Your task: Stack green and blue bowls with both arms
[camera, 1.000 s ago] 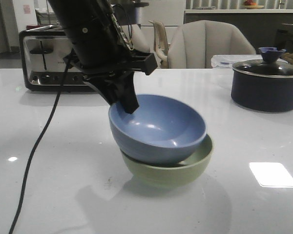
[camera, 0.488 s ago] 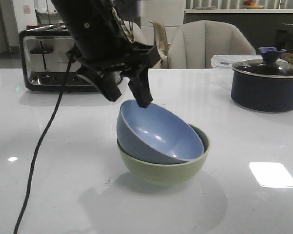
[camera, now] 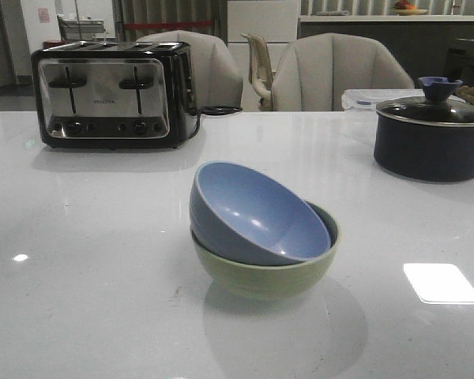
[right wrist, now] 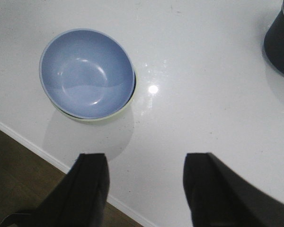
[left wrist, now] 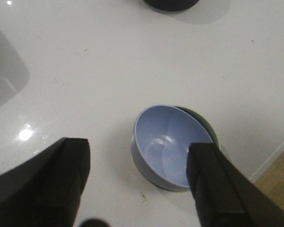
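Fingers on both arms stand spread wide with nothing between them: the left gripper [left wrist: 139, 182] hangs above the stacked bowls, its two black fingers [left wrist: 220, 189] framing them from high up, and the right gripper [right wrist: 144, 194] hovers over the near table edge, well apart from the bowls and equally empty. Neither arm shows in the front view. On the white table [camera: 87, 260] the blue bowl [camera: 253, 215] sits inside the green bowl [camera: 261, 272], but not squarely: it is tilted, its rim riding high on the side toward the toaster [camera: 110, 93] and dipping low on the side toward the dark lidded pot [camera: 431, 136], where a crescent of the green bowl's inside stays uncovered. The stack looks made, though loosely. The risk from here, as I judge it, is the lean itself: a tilted bowl resting partly on the lower rim could rock, slide round or settle with a clatter if the table is bumped or if a finger brushes that raised edge. Any corrective push on the high side would need to be straight down; a sideways shove could skate the green bowl across the glossy tabletop instead of seating the blue one. Both the toaster and pot stand well clear.
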`<action>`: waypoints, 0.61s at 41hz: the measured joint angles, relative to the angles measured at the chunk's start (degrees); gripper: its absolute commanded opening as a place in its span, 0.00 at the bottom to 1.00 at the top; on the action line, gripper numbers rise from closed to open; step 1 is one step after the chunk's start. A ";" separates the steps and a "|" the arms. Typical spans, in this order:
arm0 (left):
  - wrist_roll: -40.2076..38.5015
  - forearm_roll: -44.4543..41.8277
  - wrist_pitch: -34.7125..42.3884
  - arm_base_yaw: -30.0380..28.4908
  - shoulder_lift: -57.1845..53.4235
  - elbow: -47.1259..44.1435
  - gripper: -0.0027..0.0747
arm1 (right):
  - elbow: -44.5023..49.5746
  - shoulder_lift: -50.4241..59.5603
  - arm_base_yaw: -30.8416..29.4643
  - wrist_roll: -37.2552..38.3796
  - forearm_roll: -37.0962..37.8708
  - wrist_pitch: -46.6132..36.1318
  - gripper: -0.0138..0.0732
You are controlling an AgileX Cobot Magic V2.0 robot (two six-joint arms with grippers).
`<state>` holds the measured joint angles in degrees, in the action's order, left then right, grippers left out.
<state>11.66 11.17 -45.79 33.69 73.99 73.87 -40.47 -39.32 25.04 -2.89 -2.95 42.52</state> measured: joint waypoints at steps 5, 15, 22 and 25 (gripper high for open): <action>0.00 -1.06 0.00 0.00 -7.45 -6.23 0.68 | 0.00 0.00 0.00 0.00 0.00 0.00 0.70; 0.00 -1.98 0.00 0.00 -21.30 -18.46 0.68 | 0.00 0.00 0.00 0.00 0.00 0.00 0.70; 0.00 -1.98 0.00 0.00 -29.31 -26.07 0.68 | 0.00 0.00 0.00 0.00 0.00 0.00 0.70; 0.00 -1.98 0.00 0.00 -31.94 -28.43 0.68 | 0.00 0.00 0.00 0.00 0.00 0.00 0.70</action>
<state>11.66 9.20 -45.79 33.69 42.04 45.44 -40.47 -39.32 25.04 -2.89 -2.95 42.52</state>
